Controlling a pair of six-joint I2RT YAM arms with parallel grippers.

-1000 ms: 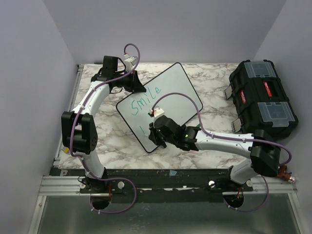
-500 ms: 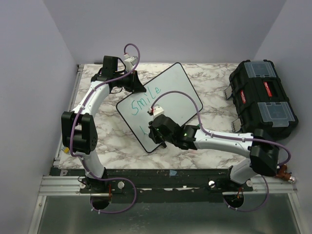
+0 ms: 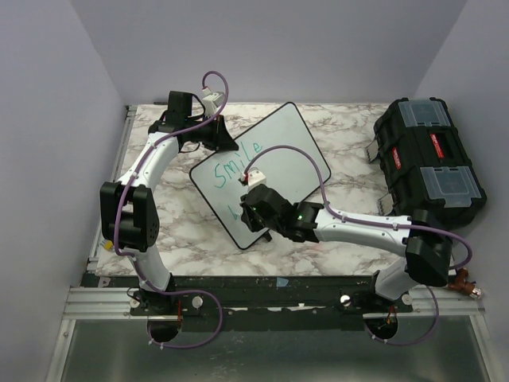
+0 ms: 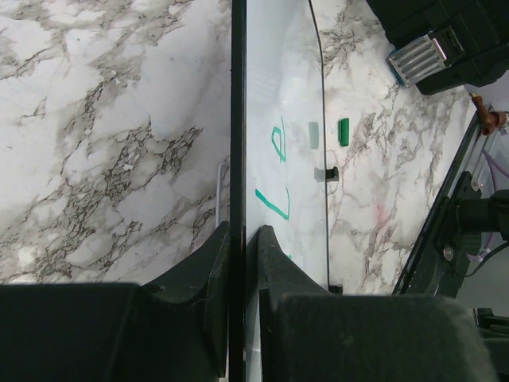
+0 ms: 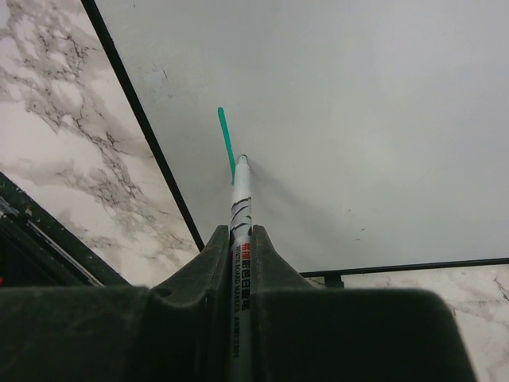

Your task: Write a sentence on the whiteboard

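The whiteboard lies tilted on the marble table, its black frame pinched between the fingers of my left gripper, which is shut on its far-left edge. Of the sentence, the green word "Smile" shows on the upper line; the left wrist view catches its last letters. My right gripper is shut on a white marker whose tip touches the board at the foot of a short green stroke, near the board's lower-left edge.
A black toolbox with clear lid pockets stands at the right side of the table. A small green cap-like piece lies on the marble beside the board. Purple walls close in on the left, back and right.
My right gripper has shifted slightly left and away along the board with the marker. The left gripper and the board have not moved.
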